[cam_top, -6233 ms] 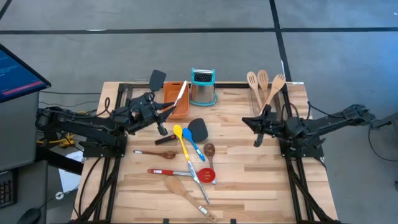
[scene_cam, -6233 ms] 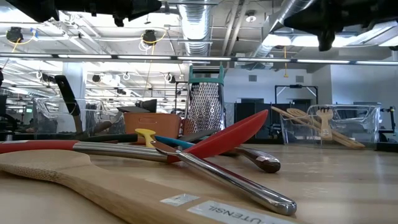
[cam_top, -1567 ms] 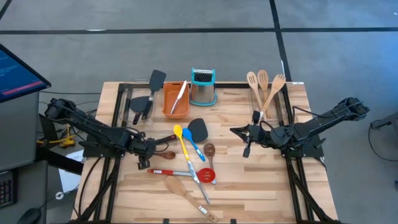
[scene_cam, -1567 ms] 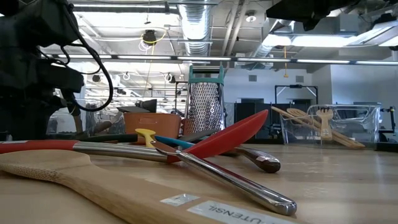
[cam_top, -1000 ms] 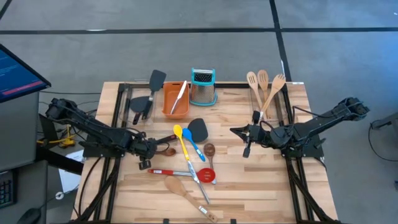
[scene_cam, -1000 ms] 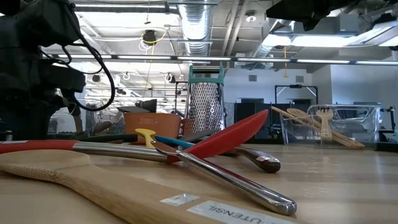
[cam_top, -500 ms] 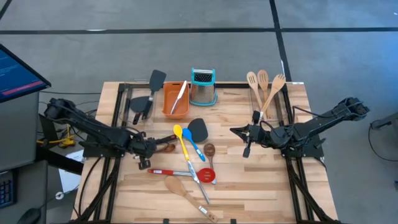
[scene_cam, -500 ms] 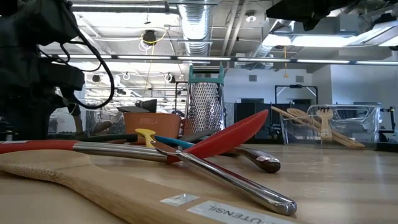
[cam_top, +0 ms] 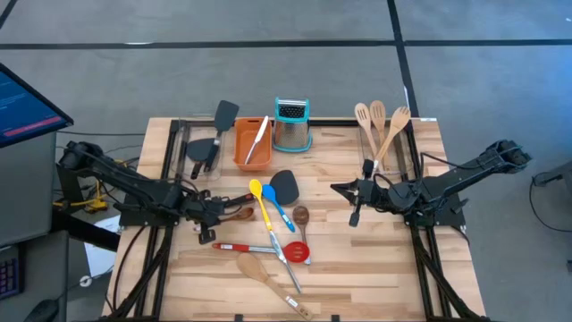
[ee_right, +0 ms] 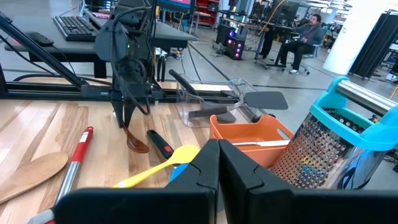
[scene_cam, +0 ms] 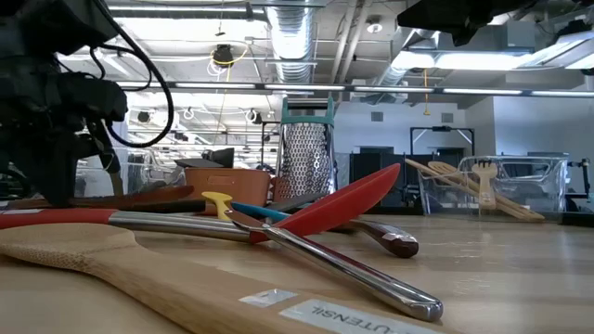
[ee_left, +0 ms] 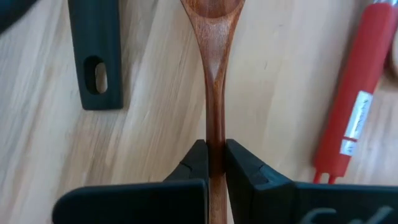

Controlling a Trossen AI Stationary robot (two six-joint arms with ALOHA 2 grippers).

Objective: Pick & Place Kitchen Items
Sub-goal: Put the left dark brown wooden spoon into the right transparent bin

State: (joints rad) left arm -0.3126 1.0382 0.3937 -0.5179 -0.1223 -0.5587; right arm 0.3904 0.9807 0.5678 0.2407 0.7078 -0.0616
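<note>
Two fingers of my left gripper (ee_left: 214,163) hold the dark wooden spoon (ee_left: 214,74) at the table's left, just lifting, next carrying; my right gripper (ee_right: 217,163) waits closed.

Box grater (cam_top: 291,124) behind the loose utensil pile (cam_top: 273,237) at table centre, tray (cam_top: 252,143) just left of it, wooden utensils (cam_top: 379,125) at the rear right corner.

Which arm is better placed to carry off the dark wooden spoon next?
The left. Its hand is already shut on the dark wooden spoon by the handle, at the table's left side. The right hand hangs over bare table, right of the utensil pile, holding nothing.
</note>
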